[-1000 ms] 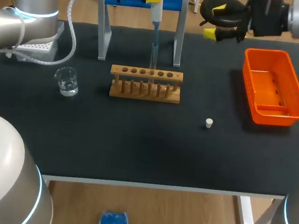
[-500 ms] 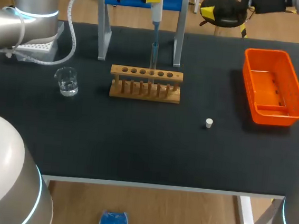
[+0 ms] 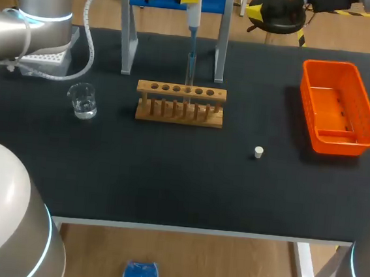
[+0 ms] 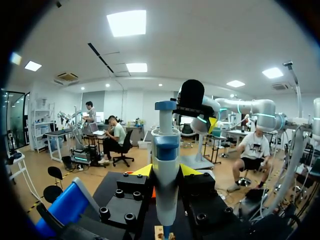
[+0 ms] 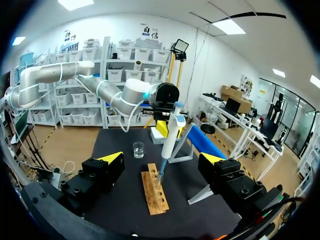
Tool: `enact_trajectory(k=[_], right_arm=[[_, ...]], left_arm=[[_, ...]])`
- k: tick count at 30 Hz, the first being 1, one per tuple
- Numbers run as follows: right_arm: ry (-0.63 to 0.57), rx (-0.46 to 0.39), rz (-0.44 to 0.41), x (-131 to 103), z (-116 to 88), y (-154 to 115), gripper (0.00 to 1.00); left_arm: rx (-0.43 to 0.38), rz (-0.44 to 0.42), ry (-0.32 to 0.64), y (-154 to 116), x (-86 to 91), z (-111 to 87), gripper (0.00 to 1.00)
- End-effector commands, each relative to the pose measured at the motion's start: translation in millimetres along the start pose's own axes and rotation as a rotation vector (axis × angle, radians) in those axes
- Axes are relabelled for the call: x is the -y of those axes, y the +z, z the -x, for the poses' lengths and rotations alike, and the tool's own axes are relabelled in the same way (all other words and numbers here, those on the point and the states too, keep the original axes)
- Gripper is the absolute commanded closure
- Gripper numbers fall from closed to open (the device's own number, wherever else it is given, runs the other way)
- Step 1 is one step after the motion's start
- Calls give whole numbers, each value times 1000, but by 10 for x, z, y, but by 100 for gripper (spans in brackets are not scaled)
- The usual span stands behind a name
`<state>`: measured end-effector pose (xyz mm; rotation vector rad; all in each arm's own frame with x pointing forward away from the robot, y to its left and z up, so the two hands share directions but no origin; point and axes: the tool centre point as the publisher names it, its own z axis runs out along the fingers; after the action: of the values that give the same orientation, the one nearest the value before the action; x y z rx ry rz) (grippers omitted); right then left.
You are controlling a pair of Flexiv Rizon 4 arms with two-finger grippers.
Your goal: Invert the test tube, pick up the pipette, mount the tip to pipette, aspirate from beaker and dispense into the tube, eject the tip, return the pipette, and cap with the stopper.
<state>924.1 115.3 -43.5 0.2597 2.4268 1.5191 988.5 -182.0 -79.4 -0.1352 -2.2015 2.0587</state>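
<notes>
The pipette (image 3: 194,18) stands upright, clamped in the left gripper (image 4: 166,172), its lower end straight below the gripper, down in the tube (image 3: 191,66) in the rack (image 3: 180,104). The right gripper (image 5: 161,159), jaws wide apart and empty, is well off. Dispensing looks to be the left arm's job.

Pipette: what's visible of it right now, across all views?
The pipette is white plastic with a blue collar and a blue plunger cap on top. It stands upright, clamped between the left gripper's yellow-tipped fingers. Its slim lower end points down into the wooden rack, at a middle hole; the end itself is hard to make out.
</notes>
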Motion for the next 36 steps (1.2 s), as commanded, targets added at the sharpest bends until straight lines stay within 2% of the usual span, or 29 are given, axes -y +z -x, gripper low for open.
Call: enact_trajectory(k=[1, 11, 12, 13, 17, 25, 36], right_arm=[[12, 13, -21, 8, 4, 34, 0], [57, 4, -59, -254, -36, 102, 0], [58, 3, -59, -274, -38, 97, 13], [58, 12, -63, -307, -38, 96, 50], [69, 7, -52, -415, -40, 77, 100], [87, 2, -47, -598, 4, 137, 100], [159, -7, -58, -810, 83, 401, 100]], left_arm=[[5, -1, 2, 5, 1, -16, 100], [5, -1, 2, 5, 1, -16, 100], [5, -1, 2, 5, 1, -16, 100], [5, -1, 2, 5, 1, -16, 100], [5, -1, 2, 5, 1, -16, 100], [5, -1, 2, 5, 1, -16, 100], [5, -1, 2, 5, 1, -16, 100]])
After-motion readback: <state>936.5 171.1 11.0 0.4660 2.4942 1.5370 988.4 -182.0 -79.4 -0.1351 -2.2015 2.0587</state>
